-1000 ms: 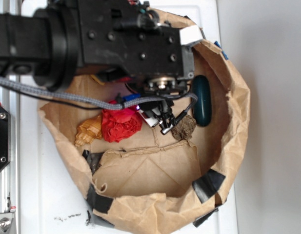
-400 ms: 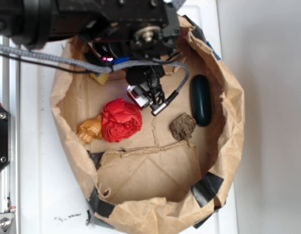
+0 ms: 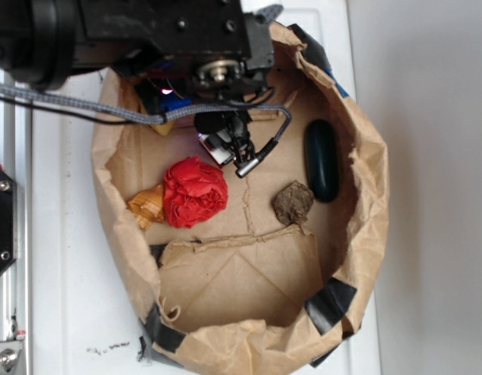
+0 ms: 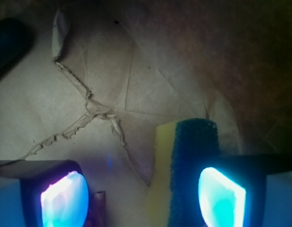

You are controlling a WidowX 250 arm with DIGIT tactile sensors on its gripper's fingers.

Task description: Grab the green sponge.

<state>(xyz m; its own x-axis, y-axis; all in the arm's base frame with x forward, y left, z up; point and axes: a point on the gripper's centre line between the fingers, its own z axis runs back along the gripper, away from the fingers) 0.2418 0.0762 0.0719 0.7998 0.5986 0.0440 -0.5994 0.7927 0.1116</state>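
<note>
- White counter (image 3: 61, 258) carries a brown paper bag (image 3: 365, 234).
- Tool (image 4: 141, 194): open; green sponge (image 4: 183, 165) lies between its fingers, beside the right one.
- Bag contents: red ball (image 3: 194, 192), dark green capsule (image 3: 322, 159), brown lump (image 3: 293, 202).

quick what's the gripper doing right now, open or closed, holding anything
Gripper: open and holding nothing. The green sponge stands on edge between the fingers, close against one finger, with a wide gap to the other.
</note>
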